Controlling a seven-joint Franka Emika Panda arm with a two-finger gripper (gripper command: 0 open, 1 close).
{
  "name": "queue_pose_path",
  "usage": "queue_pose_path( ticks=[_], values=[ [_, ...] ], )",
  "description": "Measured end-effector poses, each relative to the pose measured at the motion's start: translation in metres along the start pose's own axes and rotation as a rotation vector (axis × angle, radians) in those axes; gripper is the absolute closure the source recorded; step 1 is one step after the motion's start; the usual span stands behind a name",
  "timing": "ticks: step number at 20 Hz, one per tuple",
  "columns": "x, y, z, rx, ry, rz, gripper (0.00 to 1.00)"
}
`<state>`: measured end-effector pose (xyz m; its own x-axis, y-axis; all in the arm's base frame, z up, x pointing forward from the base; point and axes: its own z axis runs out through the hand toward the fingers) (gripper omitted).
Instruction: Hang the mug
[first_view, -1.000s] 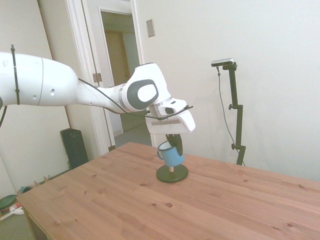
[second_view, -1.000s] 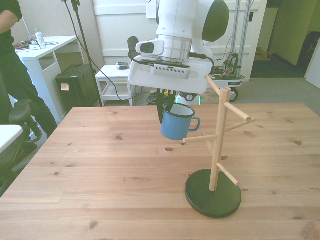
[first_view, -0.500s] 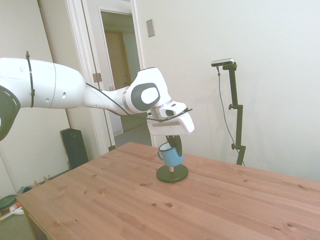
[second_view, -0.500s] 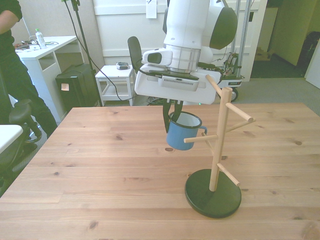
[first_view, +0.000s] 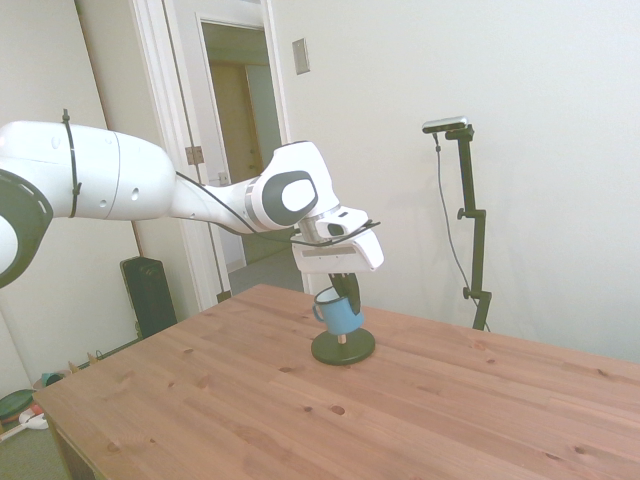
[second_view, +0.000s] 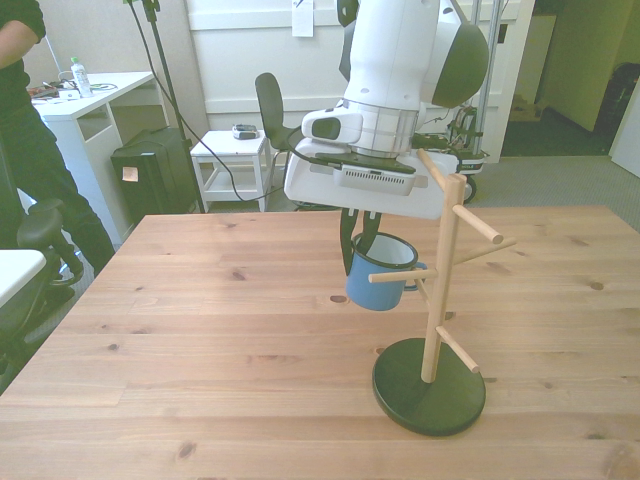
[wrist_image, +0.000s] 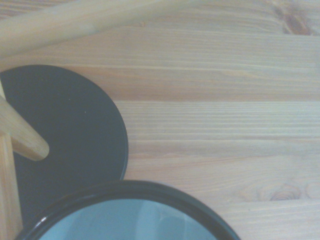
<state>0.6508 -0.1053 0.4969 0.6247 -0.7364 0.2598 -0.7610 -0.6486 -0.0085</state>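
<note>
Above the table (second_view: 180, 330), I noted the gripper (second_view: 364, 232) clamped on the mug (second_view: 381, 273) beside the rack (second_view: 436, 300); side view hid the pegs behind the mug

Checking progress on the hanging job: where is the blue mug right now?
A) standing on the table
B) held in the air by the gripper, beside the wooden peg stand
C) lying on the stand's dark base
B: the gripper holds the mug by its rim, above the table, next to the peg stand.
</note>
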Motion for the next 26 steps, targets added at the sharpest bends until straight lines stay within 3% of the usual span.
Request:
queue_pose_path(
  ticks=[26],
  values=[
    [0.015,-0.008,0.003,0.005,0.021,0.008,1.0]
  ],
)
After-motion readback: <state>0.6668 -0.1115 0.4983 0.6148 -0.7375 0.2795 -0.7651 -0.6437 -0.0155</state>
